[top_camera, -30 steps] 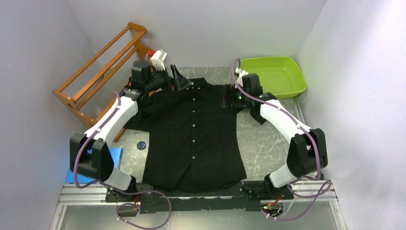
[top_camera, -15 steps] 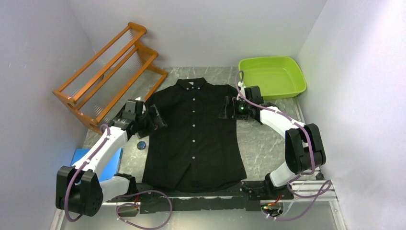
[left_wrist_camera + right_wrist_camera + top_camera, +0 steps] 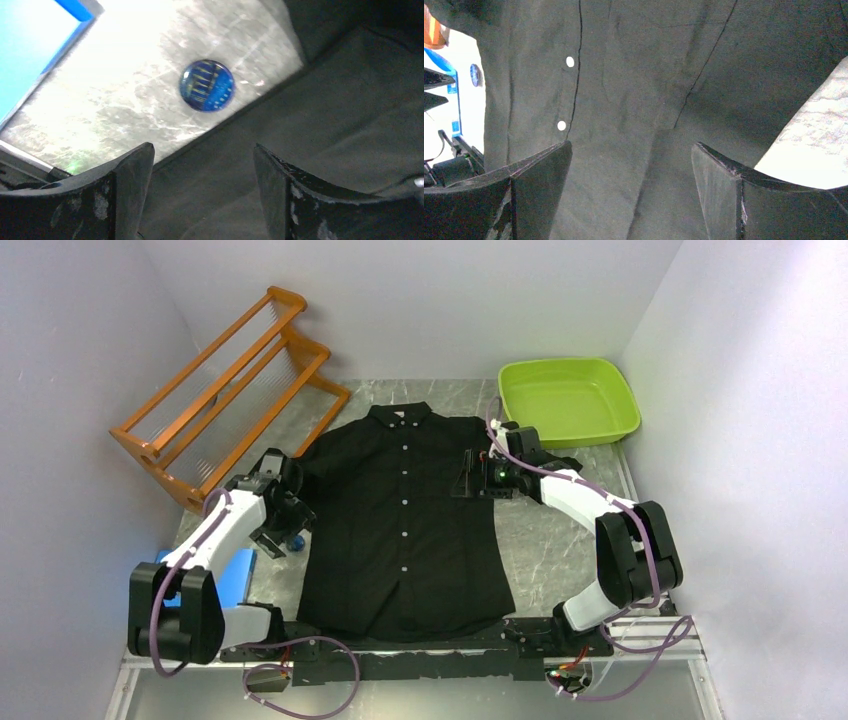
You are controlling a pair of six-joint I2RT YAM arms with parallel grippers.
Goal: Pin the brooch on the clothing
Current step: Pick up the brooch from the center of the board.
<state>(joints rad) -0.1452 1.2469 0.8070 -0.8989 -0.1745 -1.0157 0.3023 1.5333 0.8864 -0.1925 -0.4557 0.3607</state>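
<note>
Overlooking view, shirt: the black shirt (image 3: 405, 530) lies flat and buttoned in the middle of the worktop (image 3: 560, 540), collar toward the far edge.
Overlooking view, brooch: the small blue brooch (image 3: 297, 539) sits on bare worktop just beside the shirt's side edge, toward the worktop's left edge; it is not on the cloth.
Overlooking view, left gripper: the left gripper (image 3: 278, 537) hangs low right at the brooch.
Overlooking view, right gripper: the right gripper (image 3: 465, 475) hovers over the shirt's chest, right of the button line.
Overlooking view, surroundings: orange rack (image 3: 225, 380) at the far left corner, green tub (image 3: 570, 400) at the far right corner, blue pad (image 3: 243, 575) by the near left edge.
Left wrist view, brooch: the brooch (image 3: 206, 85) is a round, glossy blue disc, a sliver of worktop (image 3: 125, 100) between it and the shirt (image 3: 325, 125).
Left wrist view, claw: the left gripper (image 3: 202, 160) is released, jaws spread and empty; the brooch lies ahead of the gap.
Right wrist view, claw: the right gripper (image 3: 631, 150) is released, jaws wide over the shirt (image 3: 634, 75) near two pale buttons (image 3: 569, 61), gripping nothing.
Step in hand: probably the approach to pick up the brooch; pinning not yet begun.
Next move: likely needs the left jaws lowered astride the disc and closed on its thin rim without skidding it under the cloth.
</note>
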